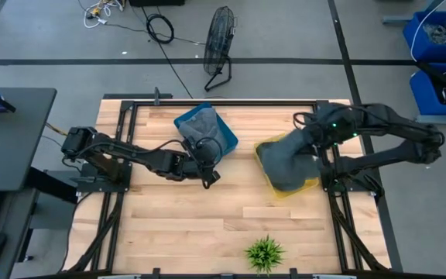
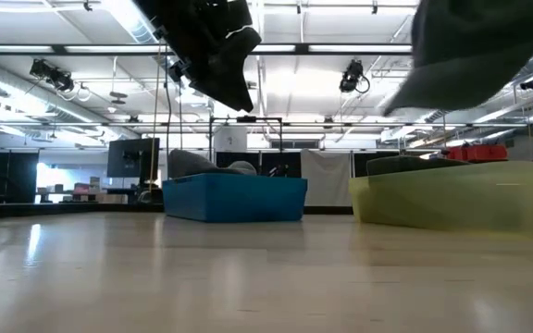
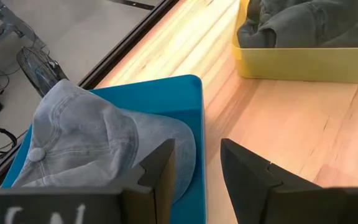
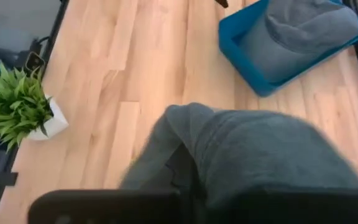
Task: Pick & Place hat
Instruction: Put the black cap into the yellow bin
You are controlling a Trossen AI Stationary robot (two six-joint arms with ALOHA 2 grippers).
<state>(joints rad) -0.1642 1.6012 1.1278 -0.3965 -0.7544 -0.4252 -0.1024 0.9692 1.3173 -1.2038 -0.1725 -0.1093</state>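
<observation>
Grey hat (image 1: 200, 122) lay in our blue bin (image 1: 224, 133), upper centre; left gripper (image 3: 197, 180) gaped above it, right gripper (image 1: 316, 155) clamped a dark hat (image 1: 285, 159).

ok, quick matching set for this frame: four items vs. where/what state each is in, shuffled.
1. light grey cap
2. dark grey hat
3. left end effector
4. potted plant

A. lifted over the yellow bin
B. near table edge
C. in the blue bin
D. open, empty, beside the blue bin

Pairs: 1-C, 2-A, 3-D, 4-B
</observation>
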